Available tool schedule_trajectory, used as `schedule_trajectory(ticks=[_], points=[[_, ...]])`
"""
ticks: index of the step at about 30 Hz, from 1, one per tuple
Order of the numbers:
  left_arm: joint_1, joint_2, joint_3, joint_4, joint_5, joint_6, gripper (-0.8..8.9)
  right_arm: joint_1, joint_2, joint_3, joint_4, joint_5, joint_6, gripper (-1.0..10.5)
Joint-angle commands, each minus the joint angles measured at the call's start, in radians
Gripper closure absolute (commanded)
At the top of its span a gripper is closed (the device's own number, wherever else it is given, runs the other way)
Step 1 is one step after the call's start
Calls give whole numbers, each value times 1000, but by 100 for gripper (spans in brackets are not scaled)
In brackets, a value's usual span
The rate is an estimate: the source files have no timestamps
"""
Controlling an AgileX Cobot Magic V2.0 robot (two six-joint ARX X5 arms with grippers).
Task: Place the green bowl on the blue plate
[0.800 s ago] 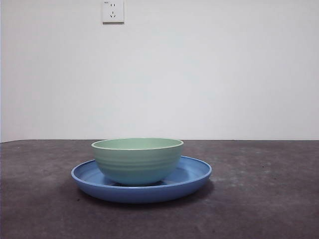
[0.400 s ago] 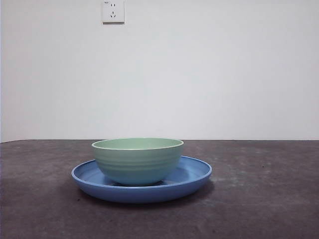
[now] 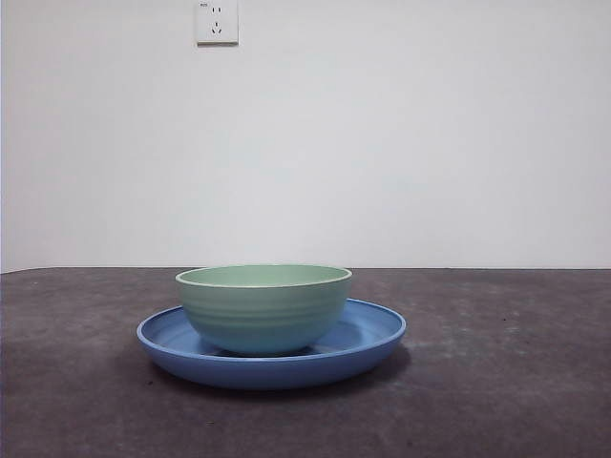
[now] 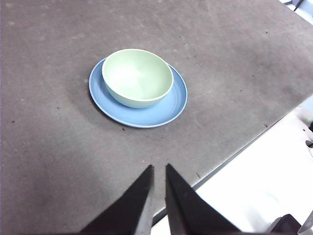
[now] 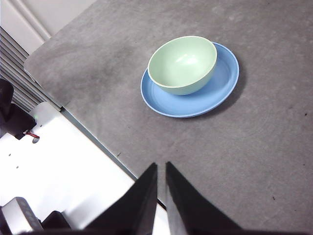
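The green bowl (image 3: pixel 263 307) sits upright on the blue plate (image 3: pixel 372 336), its base resting inside the plate's raised rim. In the front view the bowl stands a little off the plate's middle, so that more bare blue shows on one side of it than on the other. Both wrist views confirm this: the bowl (image 4: pixel 137 77) covers part of the plate (image 4: pixel 166 105) and leaves a wide blue crescent open beside it. The bowl is empty, its pale inner wall catching some light.

The plate lies flat on the dark grey surface (image 3: pixel 516 382), well away from the surface's edges. Behind the plate rises a white wall, with a wall socket (image 3: pixel 217 21) high above the plate.

The left tool (image 4: pixel 158 169) hangs high over the surface near its edge, well apart from the plate, its two black jaws clenched almost together with only a thin slit between them and nothing held. The right tool (image 5: pixel 161 166) hangs likewise above the surface's edge on its own side, well clear of the plate (image 5: pixel 215 90) and the bowl (image 5: pixel 182 63), jaws closed on nothing. Neither tool shows in the front view.
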Motion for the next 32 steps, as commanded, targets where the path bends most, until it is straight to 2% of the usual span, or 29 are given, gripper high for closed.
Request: schedule_trajectory(ticks=[1, 4, 7, 10, 14, 18, 26, 28, 32], points=[[-3, 0, 7, 15, 1, -7, 778, 6, 3, 5, 10, 0, -1, 921], [26, -3, 6, 15, 1, -6, 778, 6, 3, 5, 10, 0, -1, 921], [107, -6, 6, 10, 1, -5, 778, 6, 3, 5, 10, 0, -1, 921], [238, -6, -5, 68, -29, 111, 787, 6, 3, 5, 10, 0, -1, 921], [400, -6, -99, 255, -29, 190, 787, 6, 3, 5, 10, 0, -1, 921], [499, -26, -264, 531, -29, 204, 787, 6, 3, 5, 10, 0, -1, 921], [511, -161, -674, 1009, -47, 204, 787, 6, 3, 5, 10, 0, -1, 921], [511, -213, -761, 1066, -89, 177, 787, 6, 3, 5, 10, 0, -1, 921], [522, -243, -851, 1058, -175, 119, 787, 6, 3, 5, 10, 0, -1, 921]])
